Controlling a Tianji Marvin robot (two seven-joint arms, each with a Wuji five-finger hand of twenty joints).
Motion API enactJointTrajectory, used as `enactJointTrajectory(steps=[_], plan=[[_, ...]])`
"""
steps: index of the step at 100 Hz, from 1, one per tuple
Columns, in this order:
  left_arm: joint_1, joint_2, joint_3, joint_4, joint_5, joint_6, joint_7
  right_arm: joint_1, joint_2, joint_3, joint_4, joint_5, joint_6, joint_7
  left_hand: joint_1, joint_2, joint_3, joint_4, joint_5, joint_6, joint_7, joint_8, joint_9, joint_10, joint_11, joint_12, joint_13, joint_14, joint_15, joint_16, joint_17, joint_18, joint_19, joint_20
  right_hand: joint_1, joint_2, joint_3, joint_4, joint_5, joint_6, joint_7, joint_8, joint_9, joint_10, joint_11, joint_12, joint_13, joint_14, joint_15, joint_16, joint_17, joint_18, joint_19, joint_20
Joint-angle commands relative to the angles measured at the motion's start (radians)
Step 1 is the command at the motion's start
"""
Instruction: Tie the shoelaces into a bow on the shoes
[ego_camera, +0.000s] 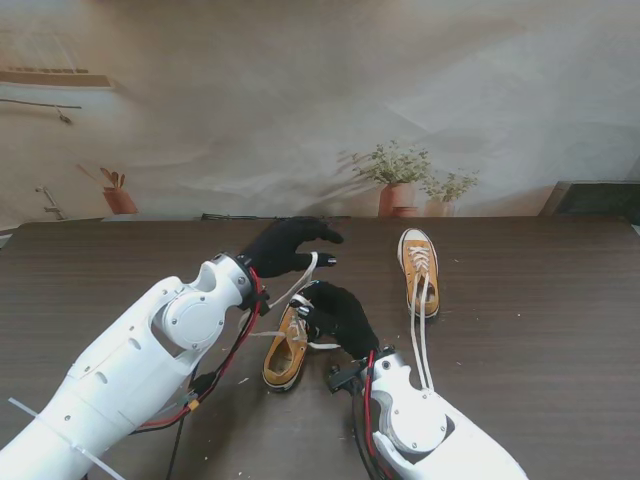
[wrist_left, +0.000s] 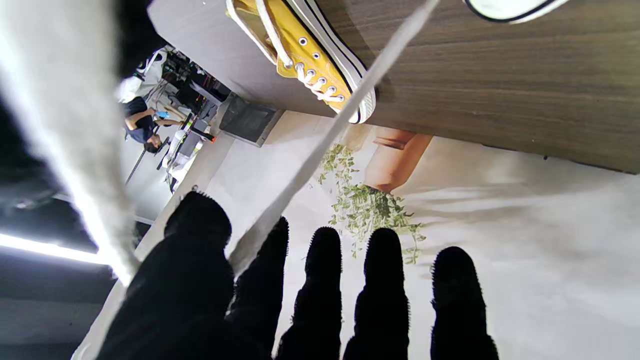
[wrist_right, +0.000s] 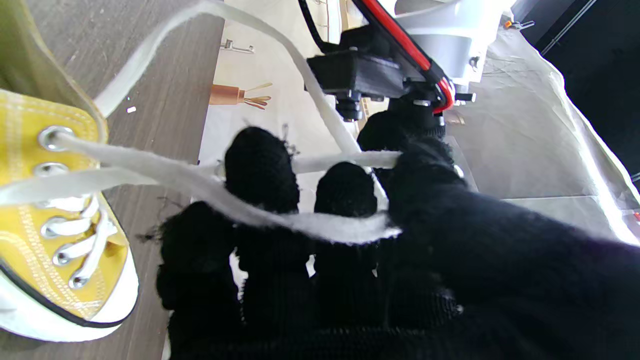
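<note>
Two yellow canvas shoes lie on the dark wooden table. The near shoe is at the centre and the far shoe sits to its right, farther from me. My left hand, in a black glove, hovers beyond the near shoe with a white lace stretched up to it. In the left wrist view that lace runs taut between thumb and index finger of the left hand. My right hand covers the near shoe's front. In the right wrist view the other lace lies across the curled fingers of the right hand, beside the shoe.
The far shoe's untied laces trail loose across the table toward me. A backdrop printed with potted plants stands behind the table's far edge. Red and black cables hang along my left forearm.
</note>
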Motion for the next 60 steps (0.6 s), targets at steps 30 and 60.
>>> enactJointTrajectory(steps=[30,60], plan=[[0.027,0.006,-0.018,-0.012,-0.013,-0.027,-0.013,-0.001,-0.006,-0.004,-0.006,0.022,0.004,-0.005,-0.020,0.041,-0.033,0.000,-0.035,-0.052,-0.022,-0.015,-0.029,0.005,-0.015,-0.020,-0.030,-0.010,-0.021,0.014,-0.010,-0.052,-0.018,0.023,-0.244,-0.034,0.039,-0.033,-0.026,0.013,-0.063,-0.004,-0.101,0.033,-0.064,0.037,-0.086,0.028,-0.050,0.010,-0.084,0.009,-0.052,0.025],[0.071,0.004,-0.069,-0.076,0.027,-0.052,0.041,-0.007,-0.016,0.004,-0.009,0.000,0.014,-0.049,-0.022,0.046,-0.039,0.000,-0.041,-0.045,-0.027,-0.017,-0.030,0.007,-0.013,-0.019,-0.027,-0.008,-0.020,0.016,-0.005,-0.046,-0.019,0.027,-0.249,-0.022,0.047,-0.009,-0.050,0.056,-0.109,0.006,-0.103,0.038,-0.072,0.020,-0.087,0.033,-0.064,0.007,-0.089,0.013,-0.062,0.026]])
